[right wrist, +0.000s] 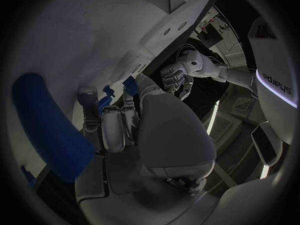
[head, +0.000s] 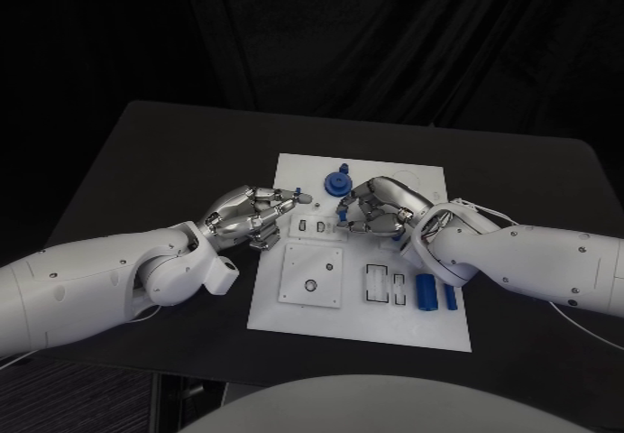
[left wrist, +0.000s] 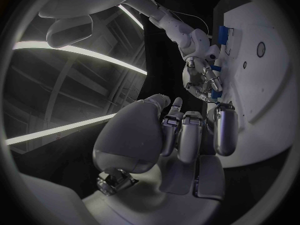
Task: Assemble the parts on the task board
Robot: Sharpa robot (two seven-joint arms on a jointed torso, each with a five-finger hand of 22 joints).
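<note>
I see the left robot hand (head: 247, 216) empty near a small blue part (head: 298, 196) at the task board (head: 364, 320) edge; the right robot hand (head: 377, 209), fingers curled, pinches another blue part (head: 344, 210) beside the blue knob (head: 338, 184).

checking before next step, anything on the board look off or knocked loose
Nothing stands out. The task board lies flat on the table, two blue bars lie side by side near its right edge, and a blue round part stands upright between the hands.
</note>
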